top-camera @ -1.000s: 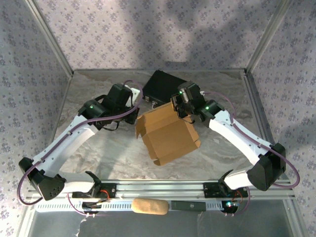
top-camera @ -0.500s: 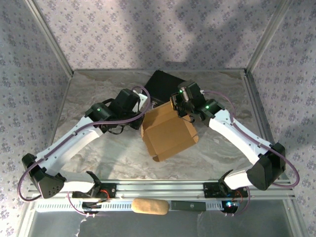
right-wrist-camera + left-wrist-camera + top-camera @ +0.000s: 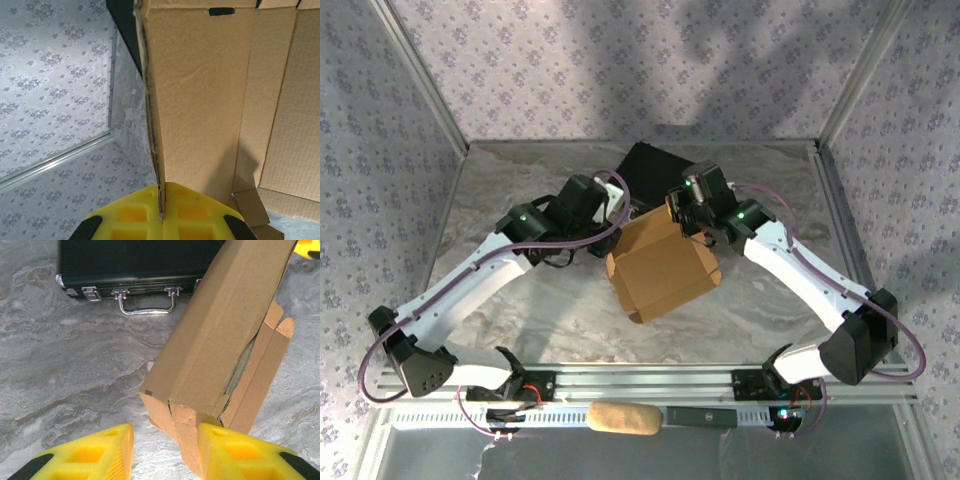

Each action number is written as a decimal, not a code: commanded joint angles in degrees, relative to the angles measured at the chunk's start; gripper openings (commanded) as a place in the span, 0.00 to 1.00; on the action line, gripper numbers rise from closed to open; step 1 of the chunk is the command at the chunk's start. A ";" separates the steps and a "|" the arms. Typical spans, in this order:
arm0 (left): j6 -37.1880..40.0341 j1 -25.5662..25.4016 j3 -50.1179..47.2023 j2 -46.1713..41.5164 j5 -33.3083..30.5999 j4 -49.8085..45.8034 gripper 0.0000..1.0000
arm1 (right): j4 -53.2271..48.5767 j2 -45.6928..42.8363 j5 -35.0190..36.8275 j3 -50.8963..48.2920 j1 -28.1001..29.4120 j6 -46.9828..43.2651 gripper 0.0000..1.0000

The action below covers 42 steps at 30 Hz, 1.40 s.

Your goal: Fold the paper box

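Observation:
The paper box [image 3: 660,265], tan cardboard and partly folded, stands tilted at the table's middle. My right gripper [image 3: 678,215] holds its far upper edge. In the right wrist view the yellow jaws [image 3: 161,192] are pressed together on a thin wall of the paper box [image 3: 200,90]. My left gripper [image 3: 610,235] sits at the box's left side. In the left wrist view its jaws [image 3: 165,440] stand apart. A narrow flap of the paper box [image 3: 220,340] hangs between them, close against the right finger [image 3: 230,452].
A black hard case [image 3: 645,170] with metal latches lies just behind the box, its handle [image 3: 147,302] facing the left gripper. A tan oblong object [image 3: 625,418] rests on the front rail. Patterned walls and aluminium posts [image 3: 850,75] enclose the marble table [image 3: 520,310].
My left arm moved a little closer to the box; the box's open left flap got pushed in. The left jaws have parted. The right gripper kept its hold.

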 commanded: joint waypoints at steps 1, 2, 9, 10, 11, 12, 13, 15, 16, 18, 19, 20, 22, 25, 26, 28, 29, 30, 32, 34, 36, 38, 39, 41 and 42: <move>0.52 -1.65 2.47 0.10 2.80 1.00 0.41 | 1.45 1.22 -4.65 2.38 -1.22 0.73 0.00; -0.11 -2.27 2.24 -0.73 1.59 1.46 0.46 | 1.24 1.08 -5.58 2.56 -1.79 0.65 0.00; -6.20 -3.99 1.23 -9.10 3.23 1.13 0.57 | -3.39 -2.22 -5.99 4.67 -4.10 -0.81 0.00; -6.52 -4.94 0.52 -9.59 2.91 0.81 0.58 | -4.01 -2.31 -6.07 5.20 -4.44 -1.00 0.00; -6.35 -6.38 -0.44 -9.91 0.66 0.58 0.60 | -4.32 -2.37 -6.24 5.49 -4.63 -1.04 0.00; -5.99 -7.31 -1.21 -10.09 -2.46 0.28 0.63 | -4.20 -2.40 -6.49 5.51 -4.79 -1.09 0.00; -5.61 -7.85 -2.18 -10.38 -6.12 0.09 0.67 | -4.00 -2.32 -6.98 5.54 -4.83 -1.04 0.00; -4.11 -7.83 -3.60 -10.93 -10.07 0.89 0.74 | -3.65 -2.22 -7.56 5.38 -4.90 -0.93 0.00; -2.76 -7.86 -4.44 -11.20 -10.88 1.88 0.78 | -3.70 -2.22 -7.66 5.34 -4.85 -0.95 0.00; -0.85 -7.35 -5.46 -10.74 -10.63 3.00 0.78 | -3.52 -2.48 -7.75 4.78 -4.81 -0.87 0.00; -0.19 -7.00 -5.76 -9.98 -10.39 2.95 0.77 | -3.41 -2.70 -7.78 4.54 -4.86 -0.85 0.00; 0.37 -6.69 -6.00 -9.24 -10.86 2.64 0.76 | -3.38 -2.83 -7.75 4.43 -4.87 -0.87 0.00; 1.07 -5.97 -6.83 -8.54 -13.47 2.61 0.73 | -3.61 -3.03 -7.86 4.51 -4.93 -1.21 0.00; 2.69 -1.60 -9.38 -10.07 -13.33 4.78 0.65 | -4.02 -3.16 -8.19 4.78 -5.13 -1.95 0.00; 3.30 0.11 -10.24 -10.89 -12.74 5.59 0.61 | -4.08 -3.12 -8.40 4.82 -5.23 -2.31 0.00; 4.18 3.39 -11.45 -12.56 -10.60 6.90 0.56 | -4.10 -3.11 -8.76 4.85 -5.35 -3.03 0.00; 4.43 4.90 -11.82 -13.23 -9.27 7.40 0.53 | -3.98 -3.06 -9.09 4.83 -5.42 -3.45 0.00; 4.73 6.13 -12.13 -13.81 -7.75 7.66 0.52 | -3.72 -3.02 -9.31 4.76 -5.49 -3.68 0.00; 4.98 8.46 -12.36 -14.28 -4.15 8.36 0.49 | -2.98 -3.01 -9.77 4.51 -5.34 -4.03 0.00; 5.14 9.55 -11.94 -13.66 -1.75 8.47 0.47 | -2.86 -2.89 -9.54 4.54 -5.01 -4.11 0.00; 5.05 9.72 -11.41 -12.89 -1.48 8.23 0.45 | -3.14 -2.69 -9.08 4.71 -4.59 -4.39 0.00; 4.30 9.72 -11.23 -13.05 -0.37 8.57 0.45 | -2.86 -2.23 -9.07 4.43 -4.54 -4.38 0.00; 3.82 9.78 -11.07 -13.31 1.06 8.80 0.46 | -2.52 -2.18 -9.00 4.26 -4.47 -4.30 0.00; 1.94 8.94 -10.66 -14.29 4.87 8.93 0.53 | -2.29 -1.75 -8.48 4.11 -4.29 -4.23 0.00; 1.31 7.62 -10.32 -14.90 5.50 8.90 0.56 | -2.28 -1.55 -8.37 4.14 -4.25 -4.21 0.00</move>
